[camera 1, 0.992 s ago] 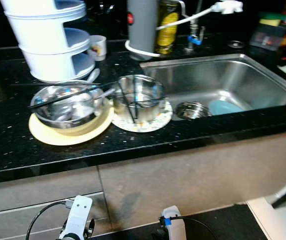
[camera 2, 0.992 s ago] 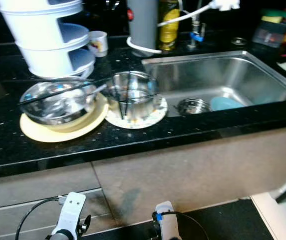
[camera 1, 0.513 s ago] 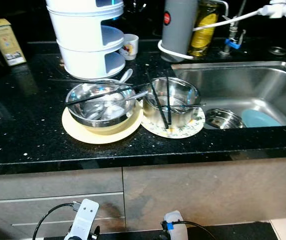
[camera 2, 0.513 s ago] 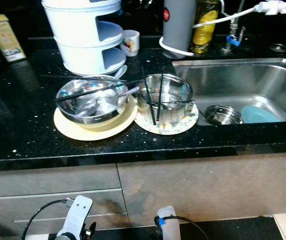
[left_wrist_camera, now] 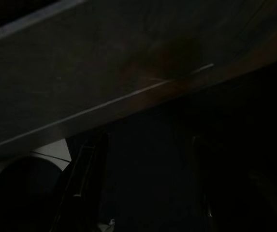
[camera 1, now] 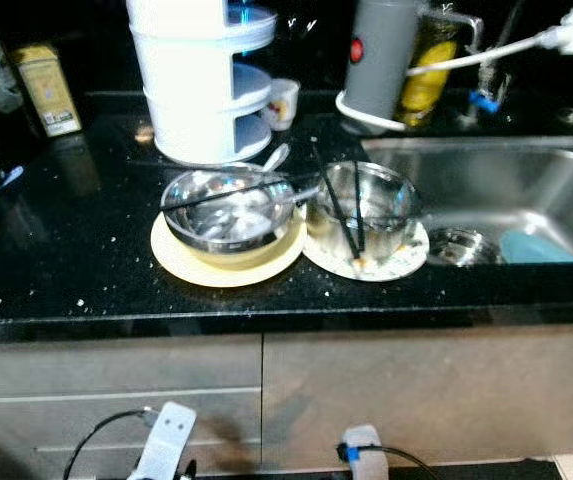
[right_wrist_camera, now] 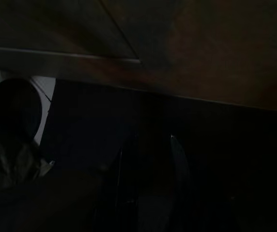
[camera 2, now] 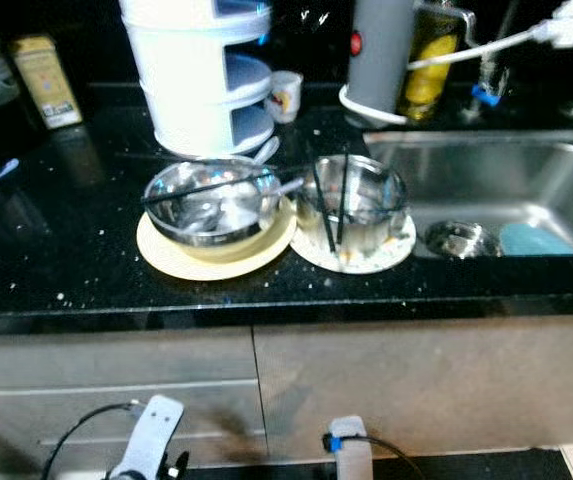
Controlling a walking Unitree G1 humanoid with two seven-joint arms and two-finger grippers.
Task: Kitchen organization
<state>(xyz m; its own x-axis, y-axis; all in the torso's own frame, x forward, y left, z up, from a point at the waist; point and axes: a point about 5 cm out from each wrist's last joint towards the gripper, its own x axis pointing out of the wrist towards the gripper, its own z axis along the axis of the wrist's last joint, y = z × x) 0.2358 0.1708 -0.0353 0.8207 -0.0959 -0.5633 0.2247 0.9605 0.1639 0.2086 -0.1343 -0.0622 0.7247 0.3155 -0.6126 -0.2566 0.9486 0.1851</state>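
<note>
Dishware occupies the centre of the left eye view on a black speckled stone counter (camera 1: 56, 260). A shiny steel bowl (camera 1: 228, 208) sits on a pale yellow round plate (camera 1: 228, 262), with black chopsticks (camera 1: 228, 188) laid across its rim. Just right of it, touching plate to plate, a second steel bowl (camera 1: 368, 206) stands on a white patterned plate (camera 1: 386, 266) and holds a second pair of black chopsticks (camera 1: 344, 214). A white tiered plastic rack (camera 1: 202, 80) fills the upper centre. A stainless steel sink (camera 1: 506, 200) lies at right.

In the right eye view, the left arm (camera 2: 152, 448) and right arm (camera 2: 348, 446) hang low at the bottom edge, in front of the grey cabinet front (camera 2: 266, 380), well apart from the dishes.

The left wrist view is dark. The left gripper (left_wrist_camera: 143, 188) shows as faint finger outlines; whether it is spread or closed cannot be told.

The right wrist view is equally dark. The right gripper (right_wrist_camera: 150, 188) is faint, its state unreadable.

Procedure, as a judgement: approach squarely, raise one arm above counter height, remove loose chopsticks first, then lift each bowl vertically to avoid dragging its plate.
</note>
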